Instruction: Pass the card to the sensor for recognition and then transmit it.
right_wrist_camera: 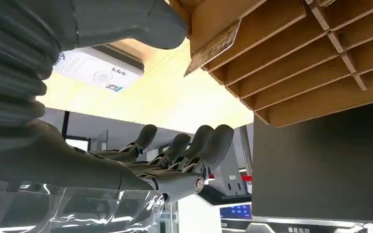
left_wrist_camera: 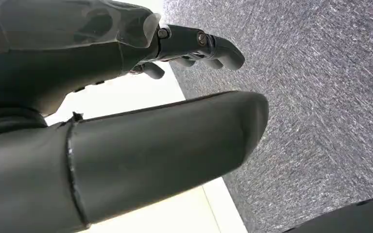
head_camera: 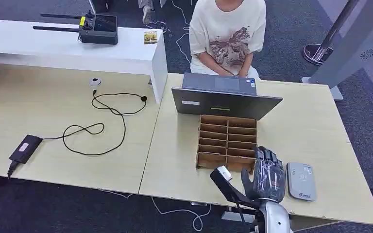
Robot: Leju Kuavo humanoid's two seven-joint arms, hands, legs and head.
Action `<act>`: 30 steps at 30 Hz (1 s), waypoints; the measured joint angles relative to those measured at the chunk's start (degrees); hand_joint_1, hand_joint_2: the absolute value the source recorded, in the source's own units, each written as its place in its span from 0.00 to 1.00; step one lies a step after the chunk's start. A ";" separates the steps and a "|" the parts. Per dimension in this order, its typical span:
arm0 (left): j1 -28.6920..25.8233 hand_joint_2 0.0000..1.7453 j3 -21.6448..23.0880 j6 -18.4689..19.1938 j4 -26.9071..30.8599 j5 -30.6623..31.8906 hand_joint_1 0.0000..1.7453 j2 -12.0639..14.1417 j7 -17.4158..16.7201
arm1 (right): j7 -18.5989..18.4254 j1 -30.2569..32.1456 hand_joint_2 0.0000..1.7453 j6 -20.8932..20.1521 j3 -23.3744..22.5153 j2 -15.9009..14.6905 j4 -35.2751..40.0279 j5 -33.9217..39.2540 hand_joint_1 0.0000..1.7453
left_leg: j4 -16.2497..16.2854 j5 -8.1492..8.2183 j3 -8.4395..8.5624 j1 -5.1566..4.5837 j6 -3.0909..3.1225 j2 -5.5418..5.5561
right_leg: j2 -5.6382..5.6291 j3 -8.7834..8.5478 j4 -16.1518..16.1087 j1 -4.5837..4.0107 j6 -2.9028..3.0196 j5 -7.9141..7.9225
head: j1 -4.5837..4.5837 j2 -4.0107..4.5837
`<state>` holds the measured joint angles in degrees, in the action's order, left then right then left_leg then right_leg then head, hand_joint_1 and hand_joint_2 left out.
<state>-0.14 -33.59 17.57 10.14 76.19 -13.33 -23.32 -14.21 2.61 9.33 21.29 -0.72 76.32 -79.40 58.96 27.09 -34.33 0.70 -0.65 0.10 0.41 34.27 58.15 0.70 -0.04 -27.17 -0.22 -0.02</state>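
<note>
While the head view looks down over the pale wooden table [head_camera: 315, 131], the right hand [head_camera: 268, 175] hovers at the near edge, fingers stretched out and apart, nothing in them; it sits between the wooden compartment box [head_camera: 227, 141] and the grey card sensor [head_camera: 301, 181], just beside both; behind the box stands a grey laptop [head_camera: 223, 97], with a person [head_camera: 228, 34] in a pale printed shirt seated at it; on the neighbouring table lie a black power adapter [head_camera: 24, 148] and its looping cable [head_camera: 97, 124]; I cannot make out the card among the compartments. Over to the left wrist view: the left hand [left_wrist_camera: 126, 121] hangs above grey carpet [left_wrist_camera: 320, 97], thumb and fingers apart, holding nothing. Now the right wrist view: dark fingers [right_wrist_camera: 194, 145] extended and empty, box dividers close by, the sensor's white face beyond the thumb.
</note>
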 joint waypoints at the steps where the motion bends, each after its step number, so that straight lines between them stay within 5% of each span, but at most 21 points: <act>1: 0.00 0.00 0.00 0.00 0.00 0.00 0.00 0.00 0.00 | 0.00 -0.06 1.00 0.00 0.00 0.00 -0.02 0.02 0.35 | 0.00 0.00 0.00 0.00 0.00 0.00 | 0.00 0.00 0.00 0.00 0.00 0.00 | 0.00 0.00; 30: 0.00 0.00 0.02 0.00 0.00 0.55 0.00 0.00 0.20 | 1.36 -1.92 1.00 -0.24 0.44 0.09 -2.84 -0.44 0.36 | 0.00 0.00 0.00 0.00 0.00 0.00 | 0.00 0.00 0.00 0.00 0.00 0.00 | 0.00 0.02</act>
<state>-0.14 -33.57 17.57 10.14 76.74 -13.33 -23.12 -12.85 0.69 9.09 21.73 -0.63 73.48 -79.84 58.96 27.09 -34.34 0.70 -0.66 0.10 0.41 34.27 58.15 0.70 -0.04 -27.17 -0.22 0.00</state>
